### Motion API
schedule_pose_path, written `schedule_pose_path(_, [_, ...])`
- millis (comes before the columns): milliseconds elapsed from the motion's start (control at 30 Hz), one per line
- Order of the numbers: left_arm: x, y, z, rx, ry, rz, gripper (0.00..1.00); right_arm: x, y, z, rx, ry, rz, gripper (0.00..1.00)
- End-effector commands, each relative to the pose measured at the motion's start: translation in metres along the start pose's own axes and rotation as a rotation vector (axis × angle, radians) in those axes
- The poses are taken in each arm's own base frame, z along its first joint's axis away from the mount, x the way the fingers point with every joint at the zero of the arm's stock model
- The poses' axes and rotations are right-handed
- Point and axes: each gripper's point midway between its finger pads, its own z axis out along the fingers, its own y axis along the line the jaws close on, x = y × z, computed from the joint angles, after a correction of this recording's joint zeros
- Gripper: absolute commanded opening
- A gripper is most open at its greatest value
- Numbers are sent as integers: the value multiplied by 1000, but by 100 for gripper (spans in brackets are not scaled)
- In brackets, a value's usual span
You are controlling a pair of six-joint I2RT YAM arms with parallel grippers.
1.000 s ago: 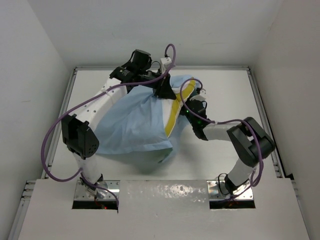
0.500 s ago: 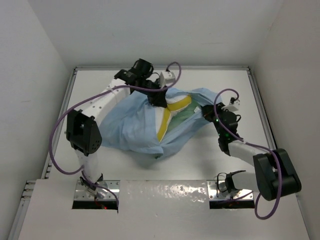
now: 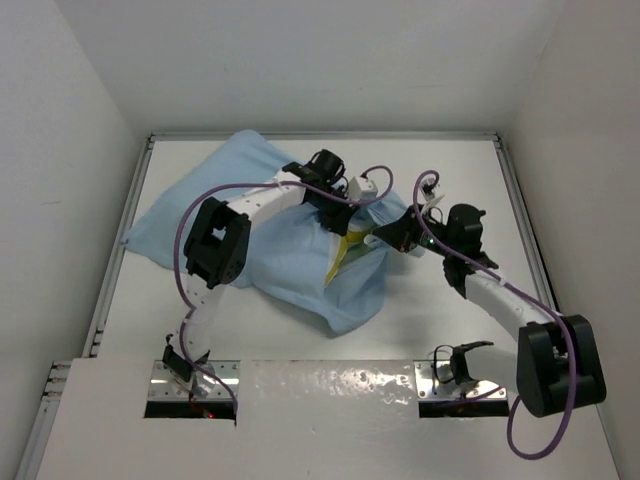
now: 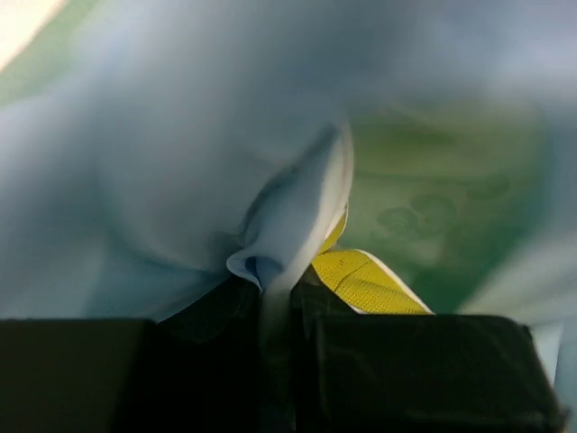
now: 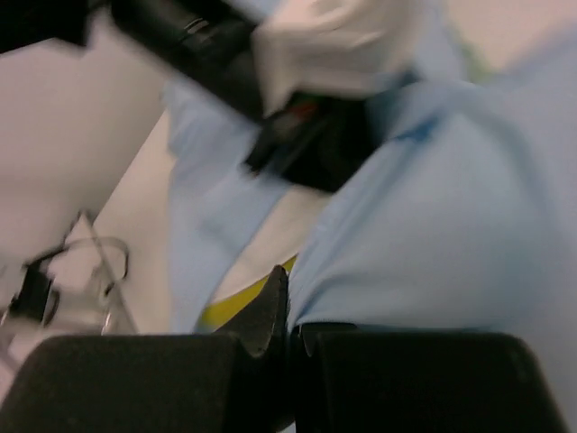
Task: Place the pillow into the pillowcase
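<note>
The left gripper (image 4: 275,305) had its fingers clenched on a raised fold of the light blue pillowcase (image 3: 290,265), the cloth standing up between them. Behind that fold a yellow strip of the pillow (image 4: 365,284) showed, with green patterned fabric beyond it. From the fingers the left wrist rose toward the far side. The forearm ran back to the left to a bent elbow over the cloth, and the upper arm dropped to its base at the near left edge of the table (image 3: 470,180).

The right gripper (image 5: 290,329) was shut tight, pressed against the blue cloth at the right edge of the bundle. I could not tell whether any fabric was caught in it. Its wrist pointed left, and the forearm stretched back toward the near right to a low elbow beside its base.

The pillowcase sprawled from the far left corner to the table's middle. The pillow sat at its right end, its yellow edge and some green fabric showing.
</note>
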Motion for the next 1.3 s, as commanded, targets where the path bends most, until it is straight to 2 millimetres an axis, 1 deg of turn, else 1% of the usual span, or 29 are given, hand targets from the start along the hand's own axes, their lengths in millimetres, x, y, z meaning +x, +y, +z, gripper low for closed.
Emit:
schedule_pose_path(0, [-36, 85, -17, -254, -123, -64, 0, -23, 64, -15, -278, 109, -204, 0])
schedule_pose_path(33, [-35, 94, -14, -258, -136, -106, 0, -8, 63, -21, -269, 192, -149, 0])
schedule_pose_path(100, [-45, 103, -20, -272, -182, -122, 0, -7, 68, -28, -285, 231, -179, 0])
schedule_pose_path(167, [-50, 94, -18, -224, -209, -100, 0, -17, 73, -25, -284, 198, -145, 0])
schedule_pose_path(200, [-55, 86, -20, -193, -234, -96, 3, -37, 73, -15, -295, 96, -192, 0])
schedule_pose_path(267, [-64, 68, -18, -94, -289, -97, 37, -67, 62, 0, -219, -39, -130, 0])
schedule_pose_path(300, [-74, 67, -23, -86, -323, -131, 52, -95, 56, 8, -176, -120, -150, 0])
schedule_pose_path(333, [-80, 69, -29, -87, -343, -151, 76, -112, 0, 26, 60, -179, -74, 0])
schedule_pose_path(367, [-101, 74, -46, -95, -395, -148, 91, -122, -33, 33, 211, -190, -36, 8])
schedule_pose_path(433, [-110, 80, -67, -48, -434, -202, 100, -154, -80, 40, 484, -118, 21, 53])
schedule_pose_path(467, [-126, 84, -89, -56, -472, -201, 100, -136, -123, 52, 599, 12, -7, 80])
schedule_pose_path(500, [-128, 90, -104, -63, -492, -231, 100, -161, -120, 48, 665, 73, -12, 85])
schedule_pose_path(567, [-134, 86, -130, -84, -520, -225, 100, -168, -125, 42, 718, 124, -61, 99])
schedule_pose_path(600, [-134, 83, -135, -94, -519, -212, 100, -168, -122, 35, 729, 113, -68, 99])
schedule_pose_path(667, [-122, 75, -135, -92, -495, -211, 100, -159, -103, 10, 730, 76, -74, 99])
schedule_pose_path(700, [-125, 70, -150, -110, -505, -187, 100, -157, -89, 7, 712, 53, -93, 97])
schedule_pose_path(733, [-124, 66, -156, -112, -501, -167, 100, -147, -79, 2, 700, 49, -97, 86])
schedule_pose_path(767, [-117, 59, -161, -105, -466, -171, 100, -125, -71, -12, 710, 52, -100, 60])
schedule_pose_path(800, [-112, 59, -172, -132, -448, -115, 86, -111, -56, -7, 705, 46, -122, 1])
schedule_pose_path(833, [-97, 49, -176, -121, -382, -126, 68, -94, -49, -5, 689, 54, -98, 0])
schedule_pose_path(867, [-88, 47, -179, -139, -340, -100, 53, -59, -49, -4, 665, 112, -73, 0])
schedule_pose_path(900, [-76, 50, -184, -187, -283, -59, 42, -48, -30, 7, 570, 117, -48, 14])
schedule_pose_path(967, [-37, 42, -176, -186, -148, -99, 50, -10, -28, 14, 521, 143, 87, 53])
schedule_pose_path(1000, [-23, 41, -174, -197, -100, -117, 69, -8, -17, 28, 463, 115, 101, 68])
schedule_pose_path(1033, [8, 44, -166, -226, -3, -161, 76, 1, -18, 32, 465, 120, 134, 76])
schedule_pose_path(1100, [44, 43, -166, -263, 66, -220, 84, 10, -19, 48, 444, 114, 146, 77])
schedule_pose_path(1167, [52, 53, -177, -338, 28, -249, 89, 10, -25, 59, 441, 88, 167, 74])
schedule_pose_path(1200, [70, 51, -170, -340, 61, -271, 91, 15, -36, 63, 478, 83, 188, 66])
schedule_pose_path(1267, [78, 51, -165, -342, 69, -266, 91, 15, -42, 71, 477, 60, 197, 61])
